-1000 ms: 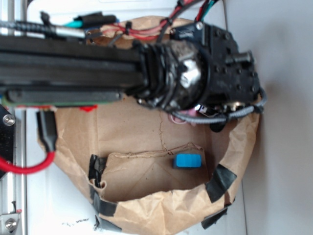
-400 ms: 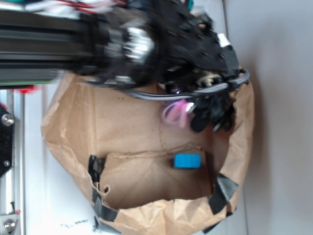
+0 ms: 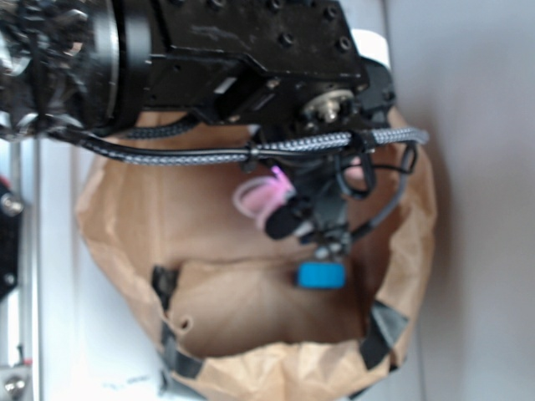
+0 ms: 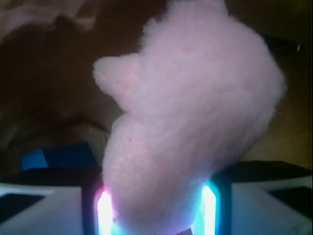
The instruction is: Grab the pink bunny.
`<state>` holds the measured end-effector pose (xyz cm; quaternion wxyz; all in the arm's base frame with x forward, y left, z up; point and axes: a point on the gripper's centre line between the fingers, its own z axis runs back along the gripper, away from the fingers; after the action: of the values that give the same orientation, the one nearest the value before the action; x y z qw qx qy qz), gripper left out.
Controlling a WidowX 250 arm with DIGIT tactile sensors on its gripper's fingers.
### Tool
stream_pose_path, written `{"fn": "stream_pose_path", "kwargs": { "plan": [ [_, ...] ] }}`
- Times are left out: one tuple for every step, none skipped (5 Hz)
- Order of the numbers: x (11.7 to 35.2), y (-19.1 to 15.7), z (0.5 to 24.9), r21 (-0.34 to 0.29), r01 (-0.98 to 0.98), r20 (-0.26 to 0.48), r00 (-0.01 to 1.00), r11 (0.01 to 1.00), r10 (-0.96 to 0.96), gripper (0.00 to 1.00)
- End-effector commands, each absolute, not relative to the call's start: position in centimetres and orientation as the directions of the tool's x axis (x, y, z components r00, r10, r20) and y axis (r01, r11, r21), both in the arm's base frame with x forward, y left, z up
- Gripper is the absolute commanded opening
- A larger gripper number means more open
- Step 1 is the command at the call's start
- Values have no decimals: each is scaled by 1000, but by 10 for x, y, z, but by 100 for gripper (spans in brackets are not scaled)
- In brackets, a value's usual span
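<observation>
The pink bunny (image 4: 195, 112) fills the wrist view, a pale-pink plush with a stubby ear at the left, pinched at its lower end between my two fingers. My gripper (image 4: 154, 208) is shut on it. In the exterior view the bunny (image 3: 259, 196) shows as a pink shape beside the black gripper (image 3: 305, 221), held above the floor of the brown paper bag (image 3: 125, 225). Most of the bunny is hidden there by the arm.
A small blue block (image 3: 322, 275) lies on the bag's floor just below the gripper; it also shows in the wrist view (image 4: 54, 157). The bag's rim is patched with black tape (image 3: 380, 330). The arm and its braided cable (image 3: 251, 154) cover the bag's upper half.
The arm has swung over the bag's upper half toward the camera. The gripper with the pink bunny has moved left and down, toward the blue block.
</observation>
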<state>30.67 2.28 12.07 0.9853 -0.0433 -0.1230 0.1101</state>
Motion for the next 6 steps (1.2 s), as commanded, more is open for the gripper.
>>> {"fn": "stream_pose_path", "kwargs": {
  "plan": [
    [283,-2,177,41,49,313,948,998,-59,0],
    [274,-4,186,14,101,286,953,995,-101,0],
    [270,3,190,-6,96,236,967,995,-92,0],
    [264,9,188,-12,92,224,971,996,-87,0],
    [259,13,191,-21,77,233,970,997,-70,0],
    [261,17,189,5,28,268,963,1000,-28,0]
  ]
}}
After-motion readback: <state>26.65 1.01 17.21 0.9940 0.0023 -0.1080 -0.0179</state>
